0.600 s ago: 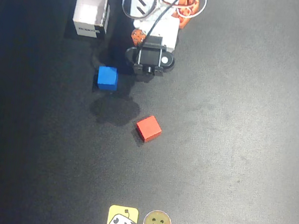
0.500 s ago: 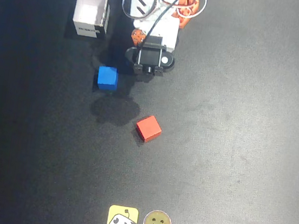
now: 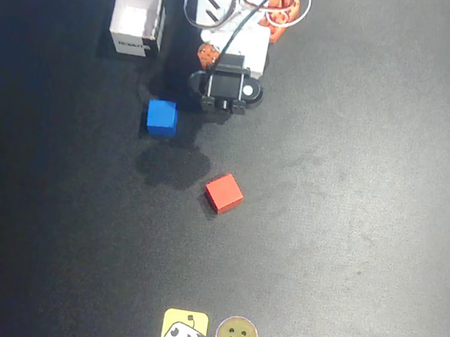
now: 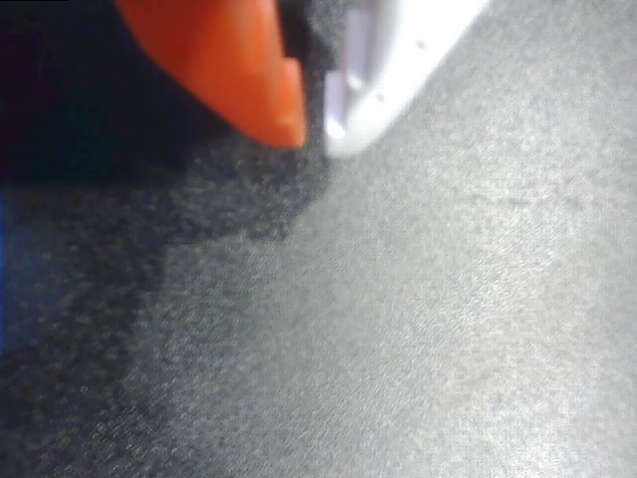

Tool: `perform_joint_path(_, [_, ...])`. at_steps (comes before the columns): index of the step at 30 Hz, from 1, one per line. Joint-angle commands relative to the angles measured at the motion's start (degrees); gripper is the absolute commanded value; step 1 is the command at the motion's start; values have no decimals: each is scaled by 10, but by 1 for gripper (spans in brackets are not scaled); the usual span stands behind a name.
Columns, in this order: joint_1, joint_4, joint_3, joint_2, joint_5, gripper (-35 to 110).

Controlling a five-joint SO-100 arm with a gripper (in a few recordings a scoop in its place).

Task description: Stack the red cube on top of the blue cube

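I have the pincer [image 4: 314,124] nearly shut, tips almost touching, and it grips nothing — only bare worktop [image 3: 365,235] lies under it in the wrist view. Overhead, the arm [image 3: 227,86] sits folded at the far edge. The red cube [image 3: 223,193] rests loose mid-worktop, the blue cube [image 3: 161,117] apart, farther and to its left. I judge the reach hasn't begun — next I open, then descend over red.
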Motion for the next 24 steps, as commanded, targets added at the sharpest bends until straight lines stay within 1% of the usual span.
perform_joint_path(1, [3,2,-4,4,-1,0])
perform_joint_path(24, [-1,-18,-4,4,-1,0])
